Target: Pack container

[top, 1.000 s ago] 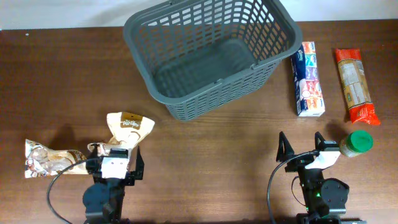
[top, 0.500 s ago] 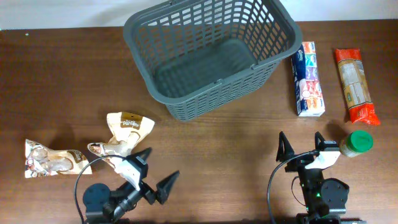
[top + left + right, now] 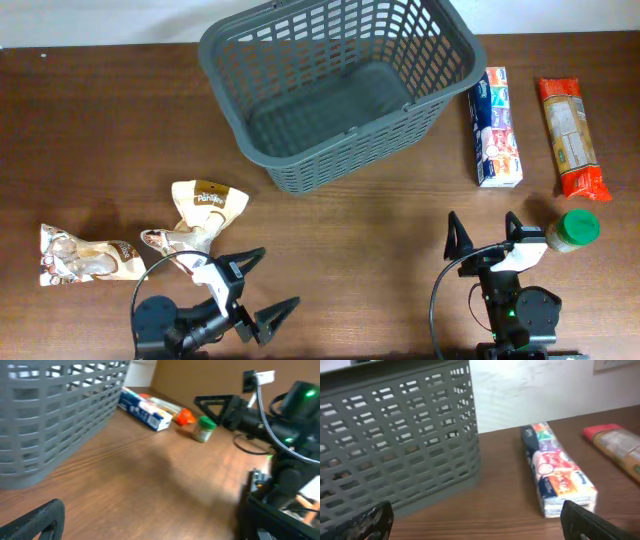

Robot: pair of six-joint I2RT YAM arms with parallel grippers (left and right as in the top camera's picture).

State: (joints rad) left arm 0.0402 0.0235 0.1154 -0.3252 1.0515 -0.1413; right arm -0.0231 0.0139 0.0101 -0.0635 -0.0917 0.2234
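Observation:
The container (image 3: 222, 78), a large dark grey lattice basket, stands at the back centre with nothing inside. My left gripper (image 3: 277, 277) hangs open near the front edge, turned to the right, and holds nothing. In the left wrist view both fingers show, with the container (image 3: 50, 415) at the left. My right gripper (image 3: 482, 224) is open at the front right and faces the back. Bare table lies between its fingertips (image 3: 370, 522) in the right wrist view, and the container's wall (image 3: 395, 435) rises ahead of it on the left.
A blue and white tissue pack (image 3: 497, 128) and an orange-red packet (image 3: 570, 137) lie right of the container. A green-lidded jar (image 3: 573, 230) stands beside my right gripper. A brown and white bag (image 3: 205, 212) and a crumpled packet (image 3: 80, 255) lie at the front left.
My left arm has swung its gripper from facing the back round to the right, away from the brown and white bag. The right arm has not moved.

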